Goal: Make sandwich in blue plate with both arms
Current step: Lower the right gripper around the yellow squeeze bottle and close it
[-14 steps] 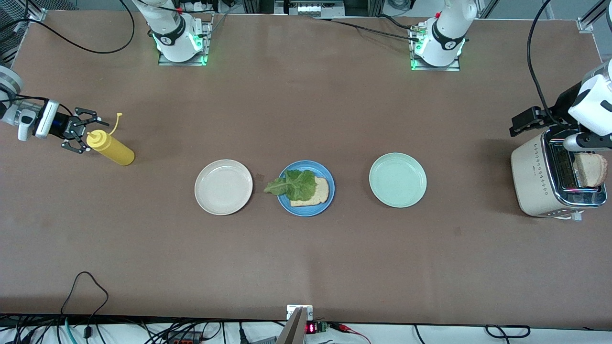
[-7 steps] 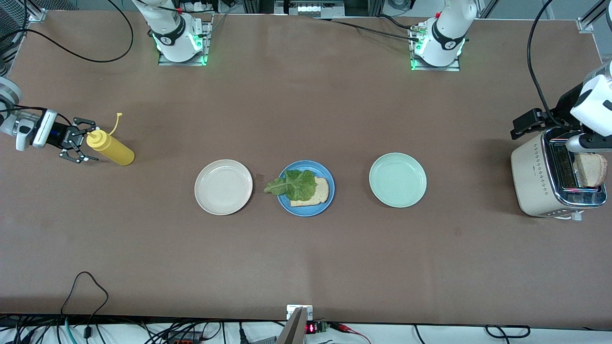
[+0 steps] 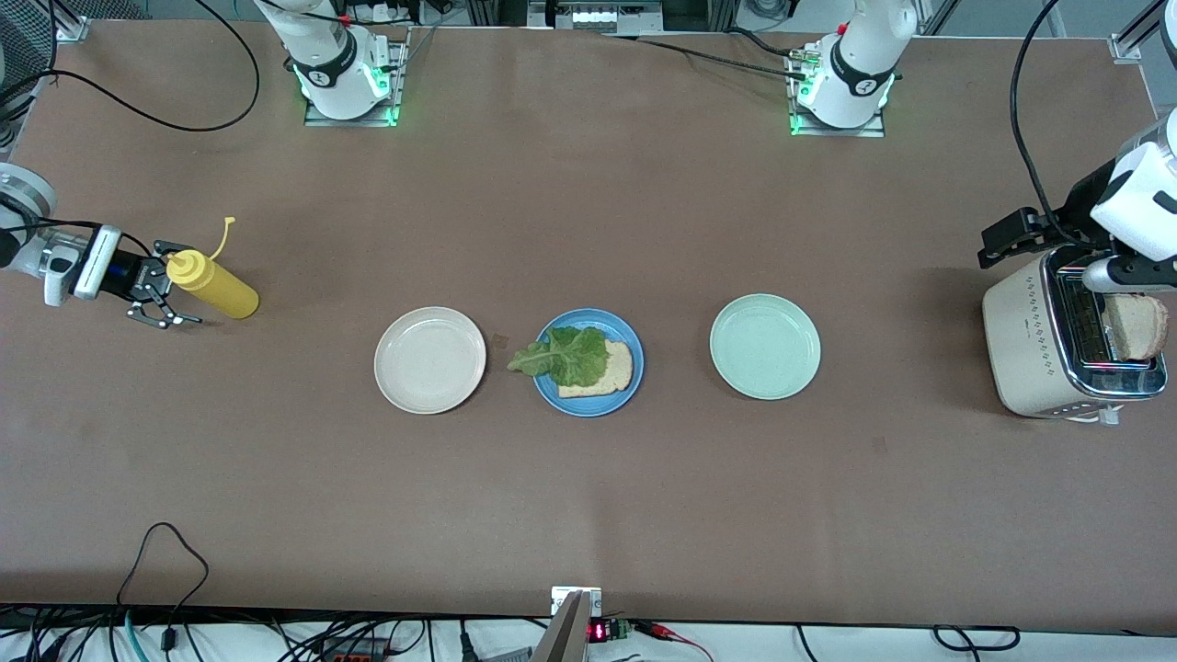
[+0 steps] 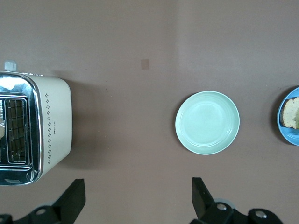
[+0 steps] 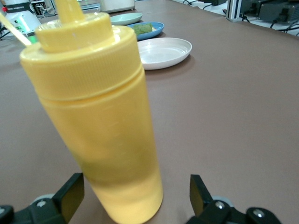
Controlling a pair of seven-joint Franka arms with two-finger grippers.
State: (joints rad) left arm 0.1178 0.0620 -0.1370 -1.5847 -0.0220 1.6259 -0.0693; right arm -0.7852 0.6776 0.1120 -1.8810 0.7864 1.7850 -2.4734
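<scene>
The blue plate (image 3: pixel 588 362) sat mid-table, carrying one bread slice (image 3: pixel 611 371) under lettuce (image 3: pixel 568 356). The right gripper (image 3: pixel 162 295) stood by a yellow bottle (image 3: pixel 212 286), fingers spread. The left gripper (image 4: pixel 138 198) hung over the toaster (image 3: pixel 1057 342), fingers spread.

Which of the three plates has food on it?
The blue plate, the middle one in the row, holds a bread slice with a lettuce leaf on it. The beige plate and pale green plate hold nothing.
</scene>
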